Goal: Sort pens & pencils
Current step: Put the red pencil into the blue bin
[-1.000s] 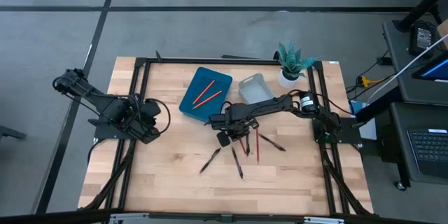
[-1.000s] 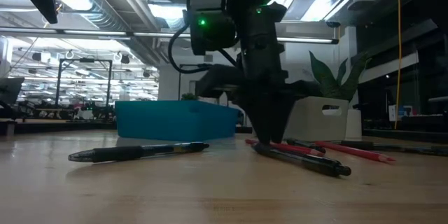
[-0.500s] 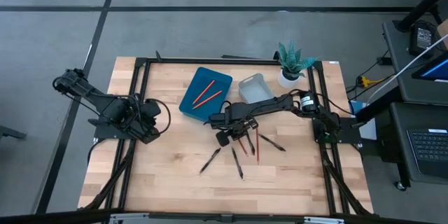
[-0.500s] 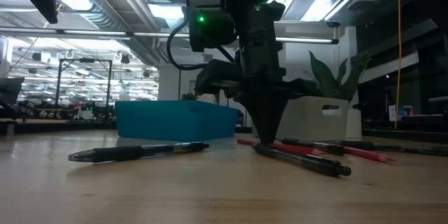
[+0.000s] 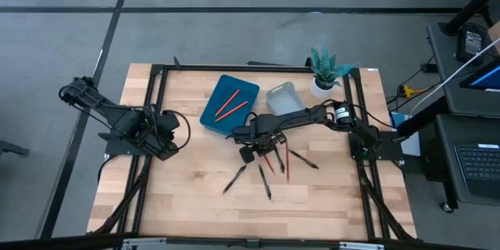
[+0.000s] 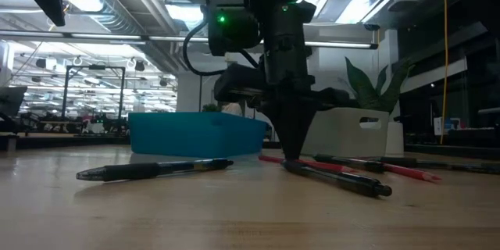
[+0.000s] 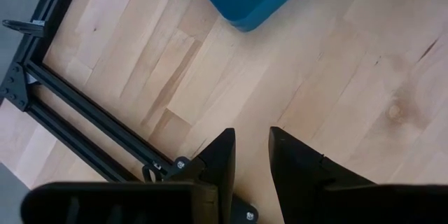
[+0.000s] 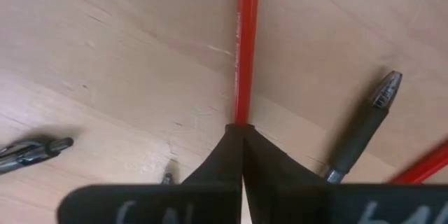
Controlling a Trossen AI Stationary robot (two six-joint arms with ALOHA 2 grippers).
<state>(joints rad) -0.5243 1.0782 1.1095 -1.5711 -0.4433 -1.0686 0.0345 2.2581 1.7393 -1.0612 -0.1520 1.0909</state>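
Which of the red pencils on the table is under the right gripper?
The right gripper is shut above the pencil that runs straight out from its fingertips. The other loose pencil lies apart, beyond a black pen.

A blue tray (image 5: 218, 113); a grey bin (image 5: 286, 99); a potted plant (image 5: 326, 69).

Even, bright overhead light is seen on the desk (image 5: 187, 187) from above; only short soft shadows are cast beside the blue tray (image 5: 229, 103). At desk height the scene is dim and backlit: ceiling strip lights (image 6: 117, 4) glare behind the tray (image 6: 195, 134), and the foreground wood is blurred. Wrist close-ups are evenly lit.
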